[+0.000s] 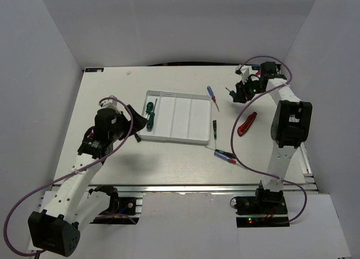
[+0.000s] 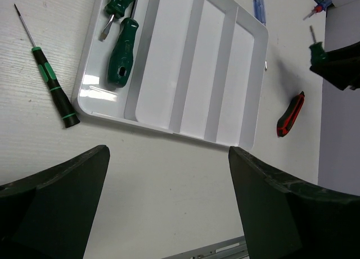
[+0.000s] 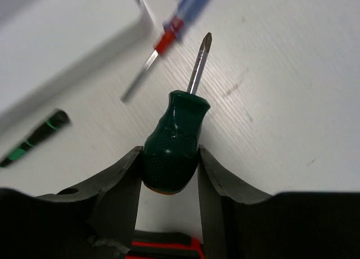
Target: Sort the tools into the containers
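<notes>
A green screwdriver (image 3: pixel 175 136) gripped, the tray (image 1: pixel 174 140) away to the left.

The right end effector (image 3: pixel 169 160) is clenched on the stubby green screwdriver, shaft pointing straight out from it, perhaps lifted off the white bench (image 1: pixel 169 163). The white tray lies leftward, well apart; the left end effector (image 2: pixel 169 158) hangs released near the tray's corner.

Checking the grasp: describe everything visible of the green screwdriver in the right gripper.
The screwdriver has a short, bulbous dark green handle, plastic-looking with a dimpled grip, and a thin bright metal shaft ending in a cross-point tip. The right gripper is shut on the handle's rear, a black finger on each side. The shaft points away from the wrist over the white table; whether the tip touches it cannot be told.
</notes>
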`<action>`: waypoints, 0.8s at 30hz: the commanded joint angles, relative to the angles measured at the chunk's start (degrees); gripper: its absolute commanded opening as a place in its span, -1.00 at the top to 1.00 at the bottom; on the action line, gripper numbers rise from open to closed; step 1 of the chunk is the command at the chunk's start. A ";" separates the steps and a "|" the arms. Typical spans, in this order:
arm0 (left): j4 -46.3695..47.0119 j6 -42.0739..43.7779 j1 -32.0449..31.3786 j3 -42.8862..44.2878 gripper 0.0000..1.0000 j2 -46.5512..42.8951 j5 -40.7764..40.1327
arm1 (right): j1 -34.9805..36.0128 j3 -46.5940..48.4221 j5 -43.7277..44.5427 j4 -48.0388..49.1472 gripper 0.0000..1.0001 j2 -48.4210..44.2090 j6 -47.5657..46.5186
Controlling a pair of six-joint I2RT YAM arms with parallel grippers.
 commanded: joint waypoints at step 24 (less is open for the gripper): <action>-5.19 -1.06 0.24 0.96 -0.96 -9.74 -8.60 | 45.56 -0.25 24.80 31.33 1.00 -3.56 72.76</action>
